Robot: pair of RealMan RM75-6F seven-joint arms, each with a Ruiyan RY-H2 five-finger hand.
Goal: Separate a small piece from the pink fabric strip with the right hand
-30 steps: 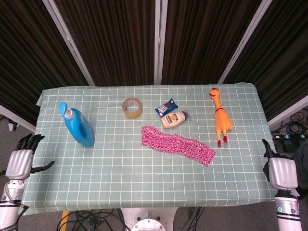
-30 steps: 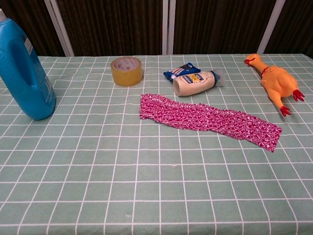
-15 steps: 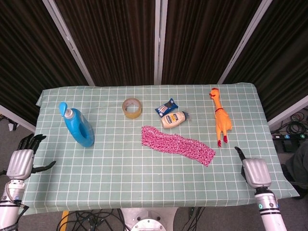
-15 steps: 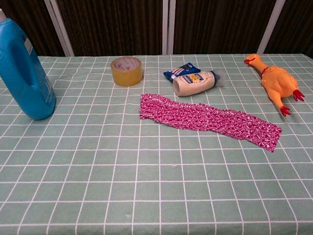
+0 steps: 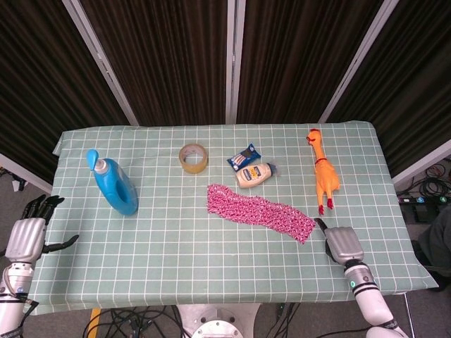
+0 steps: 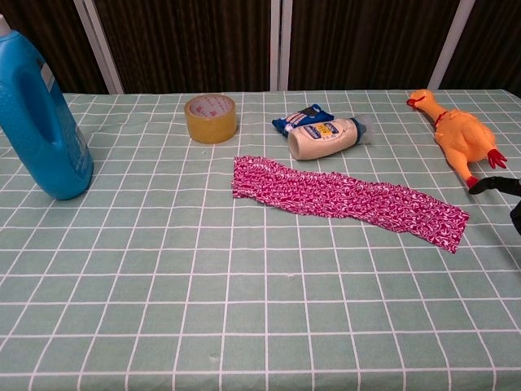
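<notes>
From the head view, the pink fabric strip lies flat and whole across the middle of the counter, slanting toward the right hand, which sits over the counter just beside the strip's near end, holding nothing; whether its fingers are wide or narrow I cannot tell from above. The left hand hangs off the counter's left edge, fingers spread, empty. From the chest view, only dark fingertips show at the right edge, apart from the strip. The step in hand looks like the approach; next the fingers need to pinch the strip's near end.
</notes>
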